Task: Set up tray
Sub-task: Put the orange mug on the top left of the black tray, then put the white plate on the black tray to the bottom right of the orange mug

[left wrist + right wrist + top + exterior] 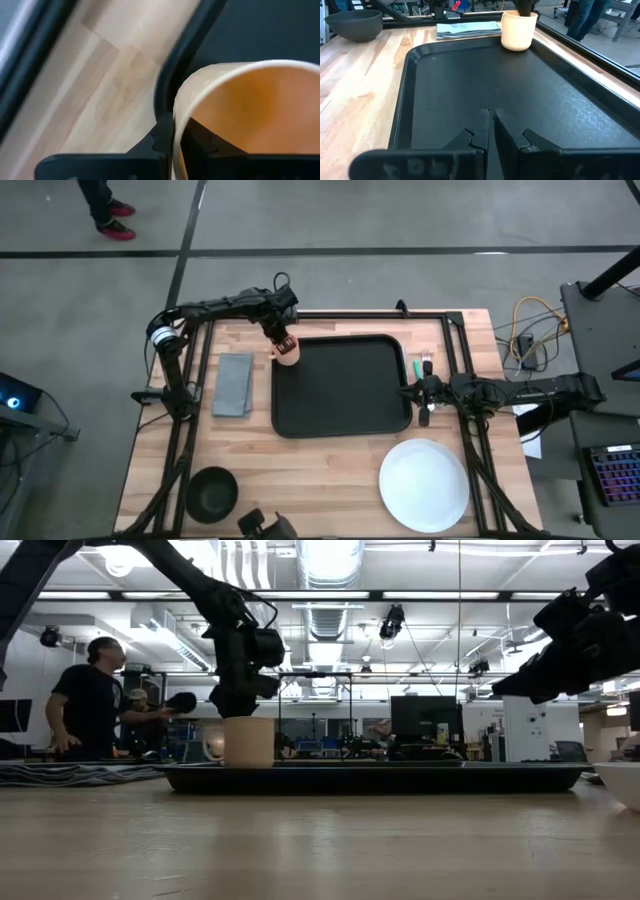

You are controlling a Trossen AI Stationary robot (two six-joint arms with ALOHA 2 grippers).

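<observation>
The black tray is lying mid-surface, long axis running between the arms. The left tool is pinching a tan cup's rim at the tray's corner nearest that arm. The right tool, closed and empty, is hovering at the opposite short edge.

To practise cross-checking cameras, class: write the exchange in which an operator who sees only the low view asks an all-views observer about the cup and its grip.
Operator: Low view only. Where on the tray is the cup?
Observer: Seen from above, the cup stands in the tray's top left corner, close to the rim.
Operator: Is the left gripper holding it?
Observer: Yes. Its wrist camera shows the left gripper pinching the cup's wall, one finger inside, one outside.
</observation>
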